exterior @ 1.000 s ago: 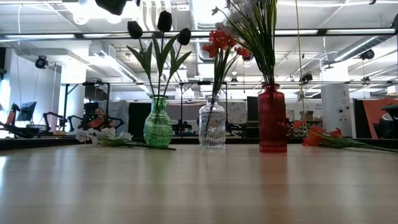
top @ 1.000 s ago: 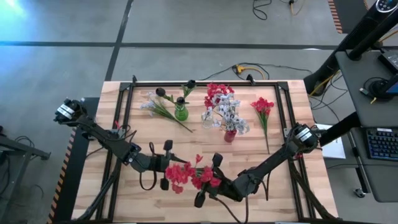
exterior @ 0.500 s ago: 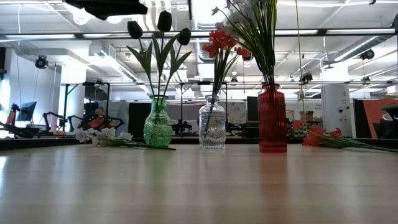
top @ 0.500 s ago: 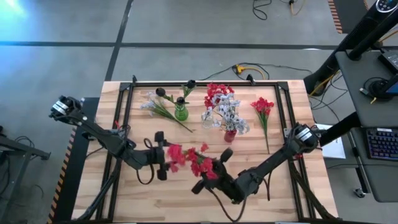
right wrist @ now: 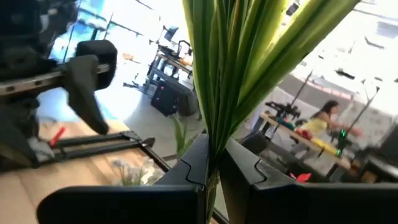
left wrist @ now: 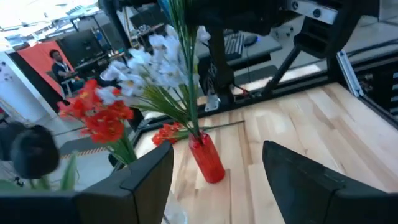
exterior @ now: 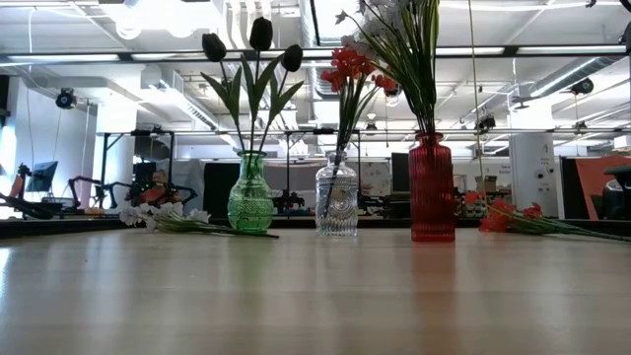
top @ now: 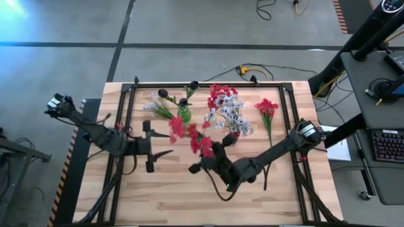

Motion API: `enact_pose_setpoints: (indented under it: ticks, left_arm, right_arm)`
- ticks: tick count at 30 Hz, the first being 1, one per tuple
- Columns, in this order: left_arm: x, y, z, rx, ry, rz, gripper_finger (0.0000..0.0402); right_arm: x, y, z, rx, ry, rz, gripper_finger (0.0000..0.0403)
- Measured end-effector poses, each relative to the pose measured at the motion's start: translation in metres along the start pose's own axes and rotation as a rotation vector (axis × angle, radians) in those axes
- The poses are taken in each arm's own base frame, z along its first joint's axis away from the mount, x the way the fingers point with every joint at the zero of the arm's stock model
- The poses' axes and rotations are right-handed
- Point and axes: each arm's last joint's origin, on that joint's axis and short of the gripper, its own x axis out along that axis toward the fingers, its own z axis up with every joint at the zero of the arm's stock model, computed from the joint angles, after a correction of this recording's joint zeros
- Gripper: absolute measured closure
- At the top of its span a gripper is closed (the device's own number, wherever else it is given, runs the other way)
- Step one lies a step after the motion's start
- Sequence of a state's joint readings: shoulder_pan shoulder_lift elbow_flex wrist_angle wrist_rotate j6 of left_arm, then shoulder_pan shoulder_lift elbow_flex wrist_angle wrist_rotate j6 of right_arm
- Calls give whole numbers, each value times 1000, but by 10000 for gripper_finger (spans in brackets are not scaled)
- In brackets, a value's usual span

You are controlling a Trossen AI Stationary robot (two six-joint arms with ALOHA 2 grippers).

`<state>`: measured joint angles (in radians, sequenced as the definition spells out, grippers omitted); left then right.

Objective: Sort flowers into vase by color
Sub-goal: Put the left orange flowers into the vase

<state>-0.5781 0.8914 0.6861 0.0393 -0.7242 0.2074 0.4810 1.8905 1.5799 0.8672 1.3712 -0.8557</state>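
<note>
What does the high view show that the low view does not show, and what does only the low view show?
Only the high view shows both arms: the right hand, shut on a red flower spray above the table, and the open left hand beside it. Only the low view shows the room behind the table and the vases from the side. Both show the green vase with dark buds, the clear vase, the red vase and the loose white flowers.

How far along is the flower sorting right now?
Done: dark buds stand in the green vase, red blossoms in the clear vase, white ones in the red vase. In hand: the right gripper is shut on a red spray; the left gripper is open beside it. Left: a white spray and a red bunch lie on the table.
</note>
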Motion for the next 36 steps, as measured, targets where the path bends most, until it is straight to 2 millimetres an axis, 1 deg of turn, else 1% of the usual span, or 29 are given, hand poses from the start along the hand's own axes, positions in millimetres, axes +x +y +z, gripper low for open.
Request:
enact_pose_setpoints:
  ticks: [5, 8, 10, 12, 14, 16, 20, 23, 27, 28, 32, 36]
  left_arm:
    - [-13, 13, 2, -8, -8, 12, 174]
    - [-20, 20, 3, -3, -9, 57, 174]
    - [-23, 24, 2, -1, -2, 90, 174]
    - [-26, 28, 1, 12, 6, 107, 174]
    - [-29, 30, 2, 22, 1, 109, 174]
    - [-31, 32, 2, 32, -4, 110, 174]
    - [-32, 33, 2, 57, -2, 113, 174]
    - [-30, 30, -2, 99, 9, 94, 174]
    - [-24, 20, -7, 186, -36, -88, 174]
    - [-23, 19, -7, 199, -48, -105, 174]
    - [-22, 19, -5, 212, -62, -94, 174]
    - [-26, 23, -6, 253, -63, -92, 174]
  right_arm:
    - [12, -4, -1, 151, 10, -26, 385]
    - [19, 3, -10, 189, 28, -31, 385]
    - [21, 11, -19, 190, 45, -29, 385]
    - [22, 17, -24, 170, 86, -75, 385]
    - [22, 19, -23, 150, 137, -157, 385]
    - [24, 20, -18, 143, 154, -186, 385]
    - [24, 24, -7, 149, 154, -186, 385]
    - [24, 29, -5, 149, 153, -183, 385]
    - [26, 31, -11, 157, 154, -189, 385]
    - [27, 31, -13, 161, 155, -193, 385]
    - [37, 31, -18, 174, 160, -215, 385]
    - [44, 33, -27, 186, 163, -232, 385]
